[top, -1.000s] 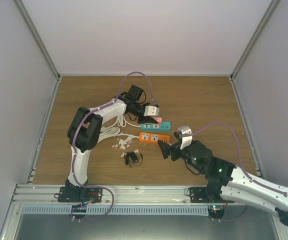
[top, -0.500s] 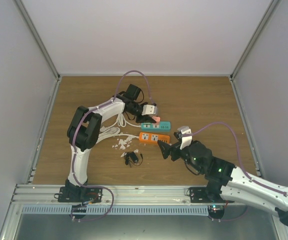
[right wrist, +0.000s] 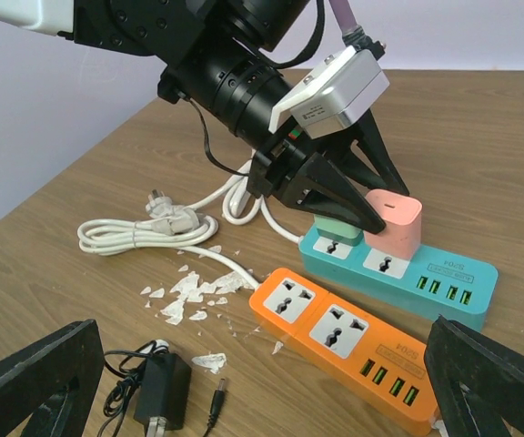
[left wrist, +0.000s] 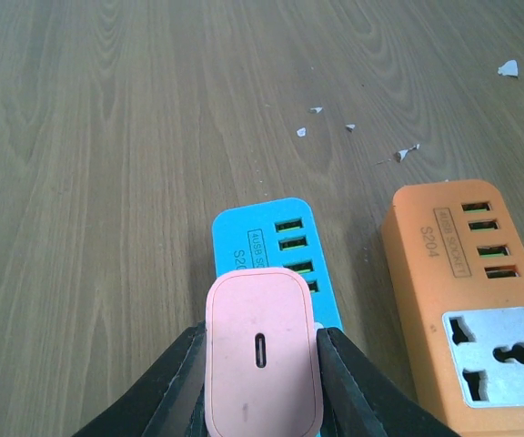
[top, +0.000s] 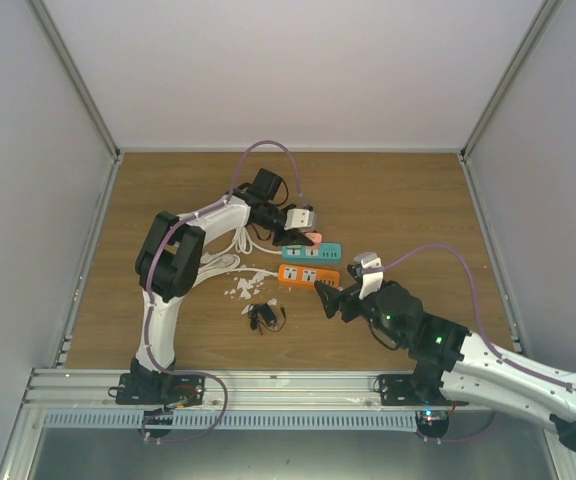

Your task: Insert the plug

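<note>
Left gripper (top: pixel 305 236) shifted slightly between frames; right arm held position.
Left gripper clamped pink plug (left wrist: pixel 262 360), standing on teal strip (right wrist: pixel 430 273) beside green plug (right wrist: pixel 336 236); right gripper (top: pixel 327 298) gaped wide, near strip.

left gripper (top: pixel 301 238) clamped, arm reaching forward | right gripper (top: pixel 329 298) spread wide, pointing left

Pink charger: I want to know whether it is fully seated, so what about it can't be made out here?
Left wrist: the pink charger hides its own prongs and the teal strip's socket beneath it.
Right wrist: prongs unseen under its body; fingers of the left gripper cover its sides.
Top external: too small, and partly under the left gripper, to judge seating.
</note>
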